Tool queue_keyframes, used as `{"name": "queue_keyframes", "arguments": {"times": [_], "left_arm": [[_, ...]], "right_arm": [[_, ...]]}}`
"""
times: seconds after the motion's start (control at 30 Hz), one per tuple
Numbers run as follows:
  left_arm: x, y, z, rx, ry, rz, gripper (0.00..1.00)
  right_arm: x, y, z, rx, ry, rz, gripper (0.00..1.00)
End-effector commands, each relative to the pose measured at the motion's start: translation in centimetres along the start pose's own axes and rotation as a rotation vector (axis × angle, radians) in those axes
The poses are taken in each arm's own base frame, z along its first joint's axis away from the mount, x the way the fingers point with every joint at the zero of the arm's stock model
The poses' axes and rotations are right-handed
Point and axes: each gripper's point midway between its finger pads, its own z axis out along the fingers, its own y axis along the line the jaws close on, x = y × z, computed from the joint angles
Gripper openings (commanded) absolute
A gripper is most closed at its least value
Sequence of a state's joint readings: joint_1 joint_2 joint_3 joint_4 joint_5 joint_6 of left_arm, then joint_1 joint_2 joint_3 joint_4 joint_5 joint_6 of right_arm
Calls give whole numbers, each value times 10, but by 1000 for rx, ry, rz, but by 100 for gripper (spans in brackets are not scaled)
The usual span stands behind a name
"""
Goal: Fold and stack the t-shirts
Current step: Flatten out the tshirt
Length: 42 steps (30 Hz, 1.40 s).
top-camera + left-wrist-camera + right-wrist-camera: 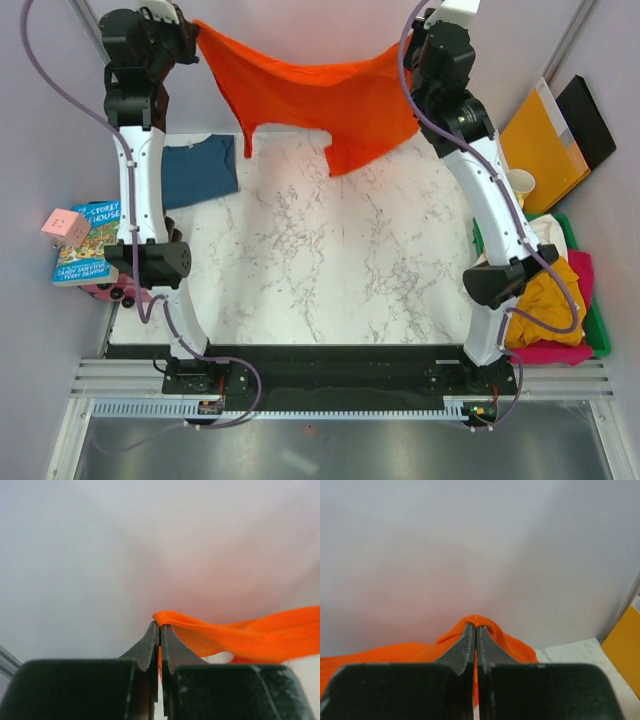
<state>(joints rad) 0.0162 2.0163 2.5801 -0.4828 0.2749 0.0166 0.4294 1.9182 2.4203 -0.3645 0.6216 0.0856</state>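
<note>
The bright orange-red t-shirt [310,95] hangs stretched in the air over the far edge of the table, held between both grippers. My left gripper [196,30] is shut on its left corner; the cloth [240,637] shows pinched at the fingertips in the left wrist view. My right gripper [405,45] is shut on its right corner, the cloth [510,642] folded over the tips in the right wrist view. A dark teal-blue t-shirt [200,170] lies folded at the table's far left. Mustard yellow [545,300], pink [560,350] and white [545,228] shirts lie piled at the right.
The shirt pile sits in a green bin [597,320] at the table's right edge. An orange-yellow envelope [540,145] and a black item [590,120] lie at the far right. A book [85,240] with a pink cube [60,225] lies off the left edge.
</note>
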Motion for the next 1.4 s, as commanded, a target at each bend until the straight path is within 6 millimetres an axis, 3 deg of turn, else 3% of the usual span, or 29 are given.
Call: {"name": "queue_keyframes", "arguments": {"times": [0.0,0.03,0.07,0.1,0.13,0.17,0.2,0.23,0.27,0.3,0.33,0.37,0.4,0.43,0.47,0.5,0.53,0.57,0.6,0.63,0.67,0.7,0.83,0.87,0.93,0.97,1.17,1.37], "left_arm": [[-106,1,-47,-54,-268,69,2],[-96,1,-48,-56,-237,58,2],[-90,1,-49,-60,-219,51,2],[-83,-2,-50,-46,-197,47,2],[-60,-5,-51,-33,-136,31,2],[-47,-6,-53,-28,-103,24,2],[-30,-11,-53,-1,-64,32,2],[23,-12,-47,17,53,11,2],[33,-17,-57,28,79,15,2],[57,-20,-59,41,131,27,2],[114,-23,-64,53,250,7,2],[129,-25,-74,51,283,9,2],[178,-28,-85,58,386,-1,2],[198,-29,-93,60,432,-7,2],[203,-30,-106,57,446,3,2],[237,-36,-122,70,520,-12,2],[246,-40,-132,80,541,-10,2],[244,-43,-145,83,537,2,2],[266,-47,-159,92,587,-9,2],[270,-51,-167,104,599,-3,2],[273,-54,-179,116,623,3,2],[283,-56,-188,123,657,0,2],[305,-63,-218,149,775,-1,2],[307,-63,-223,154,791,12,2],[315,-65,-238,156,835,16,2],[318,-64,-243,159,848,33,2],[340,-70,-276,169,920,42,2],[354,-80,-310,214,971,55,2]], "right_arm": [[-86,-34,-39,58,-186,67,0],[-80,-36,-40,63,-170,56,0],[-87,-42,-51,66,-174,66,0],[-62,-43,-48,71,-127,36,0],[-54,-46,-51,73,-113,27,0],[-60,-55,-63,75,-122,39,0],[-20,-57,-60,91,-57,-12,0],[-7,-62,-63,100,-38,-26,0],[27,-72,-70,119,19,-62,0],[42,-79,-73,142,40,-74,0],[50,-87,-81,151,53,-73,0],[93,-95,-85,166,125,-121,0],[110,-98,-90,172,156,-114,0],[118,-103,-98,173,175,-109,0],[150,-110,-107,174,234,-134,0],[163,-115,-115,185,261,-108,0],[162,-118,-125,175,262,-82,0],[185,-125,-135,176,306,-87,0],[193,-127,-143,172,324,-61,0],[192,-132,-152,172,323,-34,0],[212,-140,-163,180,371,-55,0],[218,-142,-169,178,386,-51,0],[246,-156,-198,198,461,1,0],[261,-161,-209,204,505,-8,0],[268,-165,-220,202,527,15,0],[282,-170,-229,211,564,18,0],[305,-184,-256,233,643,21,0],[315,-193,-277,242,693,30,0]]}}
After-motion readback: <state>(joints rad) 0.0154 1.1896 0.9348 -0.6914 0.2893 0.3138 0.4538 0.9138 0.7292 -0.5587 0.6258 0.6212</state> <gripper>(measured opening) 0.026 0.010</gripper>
